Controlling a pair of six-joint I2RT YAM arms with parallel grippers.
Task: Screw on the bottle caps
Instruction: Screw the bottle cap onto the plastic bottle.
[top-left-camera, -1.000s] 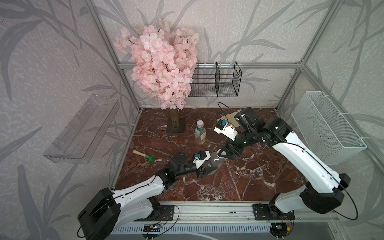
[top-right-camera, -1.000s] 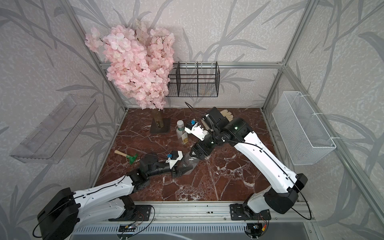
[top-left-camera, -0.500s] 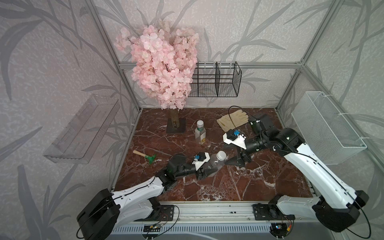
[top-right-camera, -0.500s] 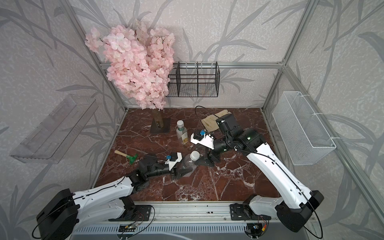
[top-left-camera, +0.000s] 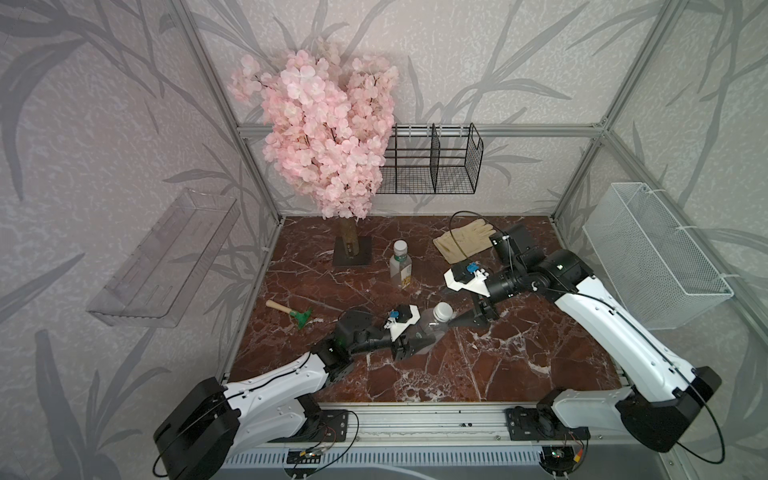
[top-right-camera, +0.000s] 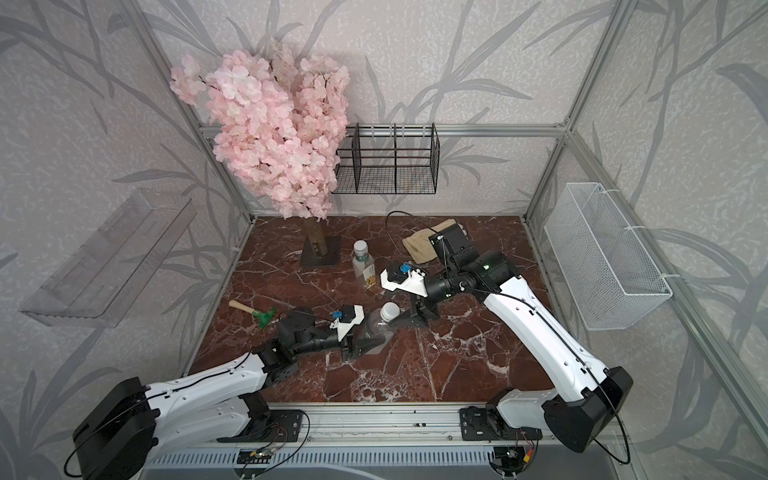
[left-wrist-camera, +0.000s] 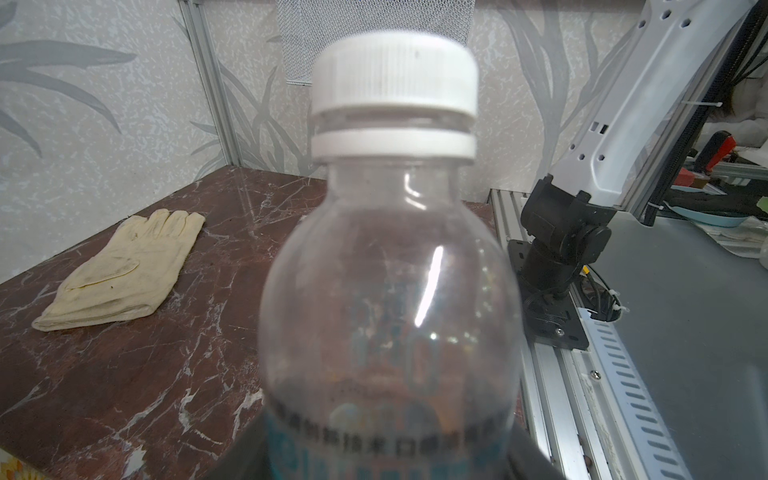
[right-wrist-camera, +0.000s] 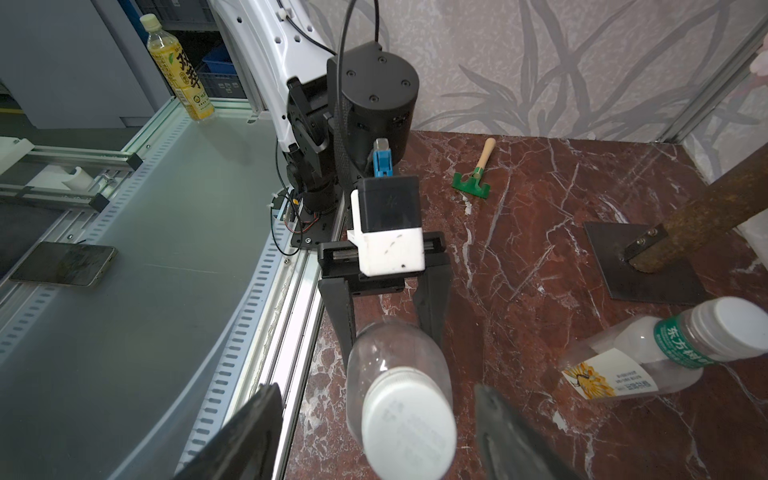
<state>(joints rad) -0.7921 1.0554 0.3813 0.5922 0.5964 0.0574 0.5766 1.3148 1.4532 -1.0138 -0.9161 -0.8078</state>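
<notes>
Now the right gripper (top-left-camera: 459, 322) is at the white cap (top-left-camera: 442, 311), about where it was half a second ago. A second ago that arm reached further across and covered the glove (top-left-camera: 463, 239), which now lies mostly uncovered. The left arm has not shifted. It stretches low over the marble table (top-left-camera: 519, 357), with the left gripper (top-left-camera: 415, 345) clenched on the lower body of the round bottle (top-left-camera: 428, 330). That bottle tilts up toward the right arm near the table's middle. The right arm bends at the elbow, its pincer slanting down at the bottle's neck.

The right wrist view shows what the top views cannot: the two fingers (right-wrist-camera: 257, 428) stand released, one on each side of the cap with a gap to both. The left wrist view shows the cap on the neck with a clear strip above the white ring (left-wrist-camera: 392, 143), and a blue label (left-wrist-camera: 386, 449) at the base. The green-banded bottle (top-left-camera: 401, 266) stands capped further back, near the tree (top-left-camera: 320, 137).
</notes>
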